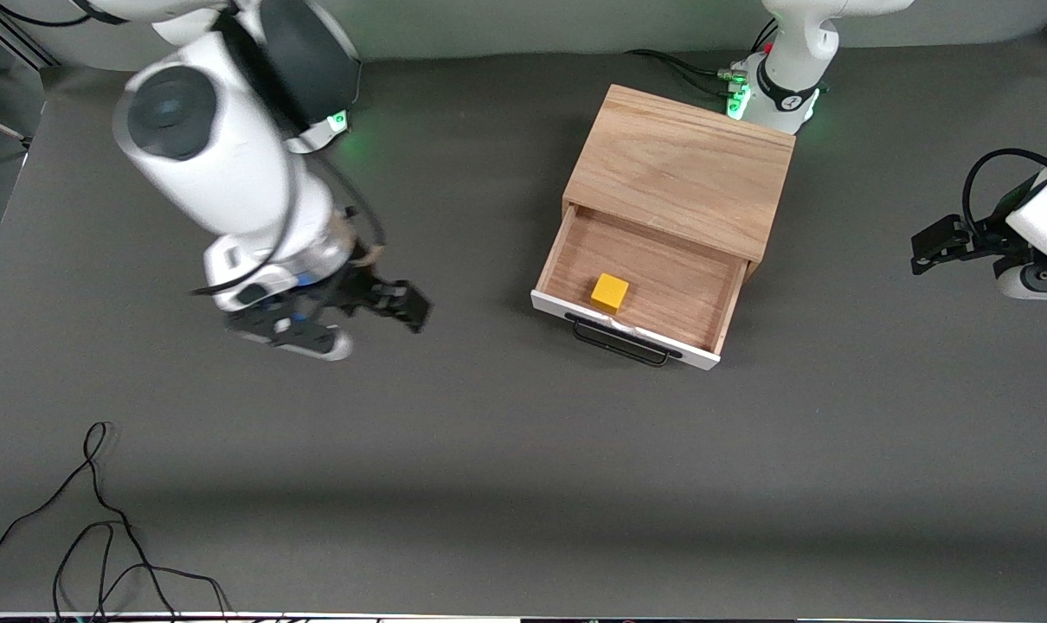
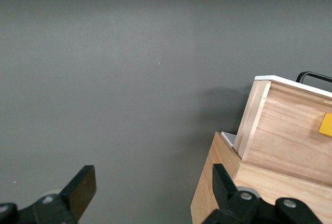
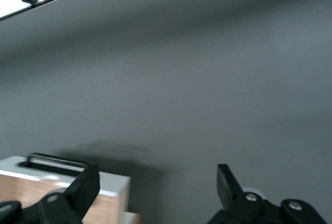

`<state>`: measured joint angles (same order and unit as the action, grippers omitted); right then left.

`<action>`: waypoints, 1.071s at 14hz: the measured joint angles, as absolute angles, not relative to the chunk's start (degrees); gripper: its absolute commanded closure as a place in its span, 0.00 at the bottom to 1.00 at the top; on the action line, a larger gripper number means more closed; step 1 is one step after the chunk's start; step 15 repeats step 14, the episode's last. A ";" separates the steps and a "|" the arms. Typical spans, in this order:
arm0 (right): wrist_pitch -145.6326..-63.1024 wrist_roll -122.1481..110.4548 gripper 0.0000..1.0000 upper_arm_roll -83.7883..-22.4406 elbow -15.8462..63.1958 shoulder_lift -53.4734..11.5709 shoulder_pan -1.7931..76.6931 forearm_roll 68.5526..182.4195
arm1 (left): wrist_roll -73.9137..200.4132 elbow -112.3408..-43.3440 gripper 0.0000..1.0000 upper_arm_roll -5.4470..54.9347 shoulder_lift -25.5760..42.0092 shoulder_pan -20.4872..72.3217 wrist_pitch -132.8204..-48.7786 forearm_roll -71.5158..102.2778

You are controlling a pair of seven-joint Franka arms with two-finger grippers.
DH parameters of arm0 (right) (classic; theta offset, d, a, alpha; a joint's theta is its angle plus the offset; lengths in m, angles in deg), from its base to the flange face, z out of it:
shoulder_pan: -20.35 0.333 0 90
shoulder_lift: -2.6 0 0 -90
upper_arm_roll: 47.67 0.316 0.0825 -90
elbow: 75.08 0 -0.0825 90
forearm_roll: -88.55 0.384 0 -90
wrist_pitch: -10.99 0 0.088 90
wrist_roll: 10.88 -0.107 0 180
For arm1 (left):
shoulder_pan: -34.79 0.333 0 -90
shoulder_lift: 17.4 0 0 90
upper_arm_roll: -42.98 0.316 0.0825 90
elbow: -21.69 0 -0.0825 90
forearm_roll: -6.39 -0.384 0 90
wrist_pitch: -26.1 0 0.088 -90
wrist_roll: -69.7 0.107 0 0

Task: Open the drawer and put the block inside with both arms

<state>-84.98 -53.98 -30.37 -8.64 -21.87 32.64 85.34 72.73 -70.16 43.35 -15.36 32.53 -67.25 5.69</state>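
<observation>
On the grey desk [image 1: 523, 484] the block [image 1: 609, 292] sat in the open drawer [image 1: 636, 281]; my right gripper [image 1: 363, 316] and left gripper [image 1: 943, 245], both spread wide and empty, risked bumping the drawer if swung carelessly.

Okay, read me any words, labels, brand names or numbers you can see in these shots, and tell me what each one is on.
No readable text in any view.
The box, the drawer, the block, the left gripper and the right gripper show no lettering.
Green lights glow on the arm bases, without characters.
</observation>
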 measured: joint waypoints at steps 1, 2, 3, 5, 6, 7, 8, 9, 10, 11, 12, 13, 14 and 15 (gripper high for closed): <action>-84.70 -48.62 0.00 -34.52 -6.82 -20.01 32.31 88.08 | 72.72 -70.16 0.00 43.35 -15.36 32.52 -67.19 5.71; -84.77 -43.05 0.00 -39.03 -4.39 -17.89 32.18 90.65 | 72.72 -70.16 0.00 43.35 -15.36 32.50 -67.06 5.71; -85.26 -37.28 0.00 -43.13 -1.20 -15.42 31.96 92.26 | 72.72 -70.16 0.00 43.35 -15.36 32.49 -66.94 5.72; -88.47 -29.06 0.00 -48.92 7.09 -9.92 31.49 93.36 | 72.72 -70.16 0.00 43.35 -15.36 32.45 -66.82 5.73; -90.68 -27.33 0.00 -50.80 11.77 -7.00 31.41 93.45 | 72.71 -70.16 0.00 43.35 -15.36 32.45 -66.79 5.74; -92.47 -26.63 0.00 -52.05 15.91 -4.35 31.41 93.46 | 72.71 -70.16 0.00 43.35 -15.36 32.44 -66.77 5.74; -93.42 -26.25 0.00 -52.76 19.12 -1.98 31.42 93.45 | 72.71 -70.16 0.00 43.35 -15.36 32.41 -66.74 5.75; -93.52 -25.65 0.00 -53.00 20.93 -0.26 31.45 93.19 | 72.71 -70.16 0.00 43.35 -15.36 32.39 -66.73 5.75; -93.07 -24.21 0.00 -53.01 21.77 0.97 31.54 92.84 | 72.71 -70.16 0.00 43.35 -15.36 32.38 -66.72 5.75; -91.98 -22.53 0.00 -53.04 21.84 1.62 31.63 92.67 | 72.71 -70.16 0.00 43.35 -15.36 32.38 -66.72 5.75; -91.25 -21.39 0.00 -53.26 21.83 1.97 31.68 92.58 | 72.71 -70.16 0.00 43.35 -15.36 32.37 -66.71 5.75; -91.12 -20.73 0.00 -53.71 21.81 2.06 31.69 92.51 | 72.71 -70.16 0.00 43.35 -15.36 32.37 -66.71 5.75; -90.86 -19.98 0.00 -54.20 21.76 2.05 31.68 92.49 | 72.71 -70.16 0.00 43.35 -15.36 32.37 -66.71 5.75; -90.86 -19.98 0.00 -54.20 21.76 2.05 31.68 92.49 | 72.71 -70.16 0.00 43.35 -15.36 32.37 -66.71 5.75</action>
